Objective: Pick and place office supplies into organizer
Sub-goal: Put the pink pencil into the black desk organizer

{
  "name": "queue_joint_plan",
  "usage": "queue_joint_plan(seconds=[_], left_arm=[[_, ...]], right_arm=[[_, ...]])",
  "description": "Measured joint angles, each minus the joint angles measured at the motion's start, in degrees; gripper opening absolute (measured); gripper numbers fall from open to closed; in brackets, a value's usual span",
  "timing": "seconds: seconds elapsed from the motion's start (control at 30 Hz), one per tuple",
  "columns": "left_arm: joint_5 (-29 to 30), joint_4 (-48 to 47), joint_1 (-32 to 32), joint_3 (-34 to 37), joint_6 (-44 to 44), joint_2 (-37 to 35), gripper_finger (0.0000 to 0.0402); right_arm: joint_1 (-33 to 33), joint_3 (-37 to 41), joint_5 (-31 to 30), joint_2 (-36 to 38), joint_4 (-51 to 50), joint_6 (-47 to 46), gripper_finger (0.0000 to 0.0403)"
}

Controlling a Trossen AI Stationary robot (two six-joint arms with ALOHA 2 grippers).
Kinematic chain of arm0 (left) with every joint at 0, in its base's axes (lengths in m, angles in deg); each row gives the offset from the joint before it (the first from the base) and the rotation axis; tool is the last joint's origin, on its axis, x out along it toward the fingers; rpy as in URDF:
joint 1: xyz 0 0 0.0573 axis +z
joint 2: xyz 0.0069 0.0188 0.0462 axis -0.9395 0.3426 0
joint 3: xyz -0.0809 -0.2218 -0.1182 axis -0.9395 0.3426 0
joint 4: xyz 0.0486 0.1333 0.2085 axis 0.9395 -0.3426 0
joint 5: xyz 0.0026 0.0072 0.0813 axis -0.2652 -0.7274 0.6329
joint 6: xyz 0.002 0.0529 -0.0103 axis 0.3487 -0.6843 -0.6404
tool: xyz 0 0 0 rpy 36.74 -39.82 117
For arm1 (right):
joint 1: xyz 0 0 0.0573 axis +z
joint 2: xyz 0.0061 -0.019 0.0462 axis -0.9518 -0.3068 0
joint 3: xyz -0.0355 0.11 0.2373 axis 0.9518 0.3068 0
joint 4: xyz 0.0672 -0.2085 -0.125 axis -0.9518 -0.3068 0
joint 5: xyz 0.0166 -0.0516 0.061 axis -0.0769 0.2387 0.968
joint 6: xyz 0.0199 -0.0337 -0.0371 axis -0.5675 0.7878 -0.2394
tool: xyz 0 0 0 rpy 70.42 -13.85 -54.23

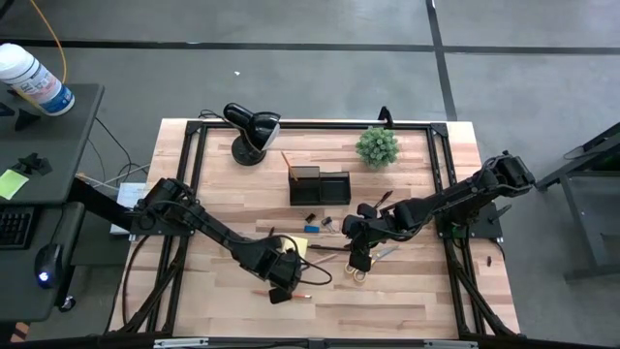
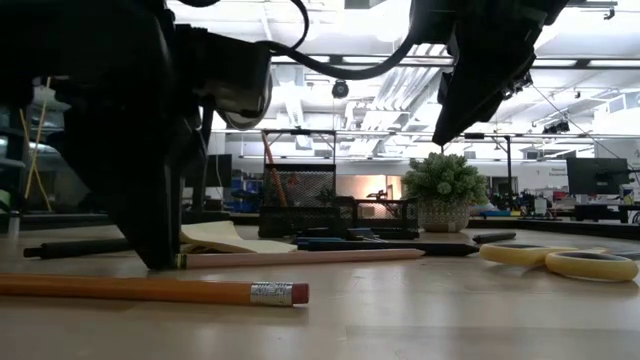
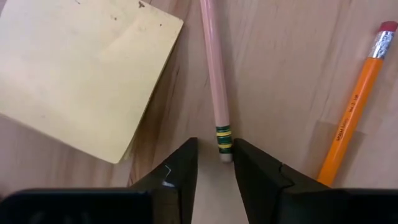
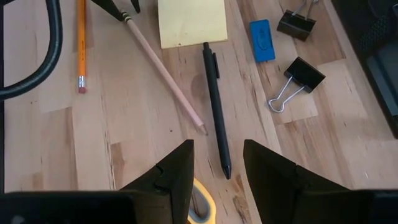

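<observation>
**Q:** Where do your two grippers stand?

**A:** My left gripper (image 3: pixel 216 171) is low on the table, jaws parted, the banded end of the pale pencil (image 3: pixel 213 74) lying at the mouth of the gap, not yet clamped. My right gripper (image 4: pixel 217 165) hangs above the black pen (image 4: pixel 216 106), jaws spread, grasping nothing.

**Q:** And the supplies?

**A:** The yellow sticky-note pad (image 3: pixel 81 68) lies just beside the pale pencil; the orange pencil (image 3: pixel 354 106) lies on its other side. The blue block (image 4: pixel 262 40) and two black clips (image 4: pixel 298 78) rest near the pen. The scissors (image 2: pixel 560 260) lie on the wood. The organizer (image 1: pixel 318 184) sits well apart, beside the potted plant (image 1: pixel 377 146) and the lamp (image 1: pixel 250 131).
</observation>
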Motion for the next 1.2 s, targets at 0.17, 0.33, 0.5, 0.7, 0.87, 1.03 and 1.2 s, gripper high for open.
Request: queue_joint_plan(seconds=[0.17, 0.33, 0.5, 0.7, 0.87, 1.03, 1.2], left_arm=[[0.5, -0.47, -0.28, 0.02, -1.25, 0.04, 0.0044], [0.11, -0.81, -0.26, 0.02, -2.99, 0.04, 0.0013], [0.06, -1.41, -0.26, 0.17, -3.41, -0.77, 0.0005], [1.04, -4.87, -0.42, 0.31, -3.91, -4.33, 0.0003], [3.2, -7.28, -0.31, 0.31, -4.09, -6.66, 0.0002], [5.22, -7.37, -0.35, 0.28, -4.06, -8.62, 0.0001], [6.33, -9.42, -0.28, 0.24, -4.04, -9.22, 0.0001]], right_arm=[[-0.01, 0.0, -0.18, 0.0, 0.0, 0.24, 0.0138], [-0.01, 0.0, -1.25, 0.0, 0.0, 0.24, 0.0138], [-0.01, 0.0, -1.34, 0.0, -0.04, 0.24, 0.0138], [-0.01, 0.0, -1.33, 0.04, -0.13, 0.78, 0.0138], [-0.01, 0.0, -1.32, 0.68, -0.25, 0.96, 0.0138], [-0.05, 0.0, -1.3, 1.77, -1.61, 1.31, 0.0138], [-0.05, 0.0, -2.08, 5.84, -3.44, 1.31, 0.0138]])
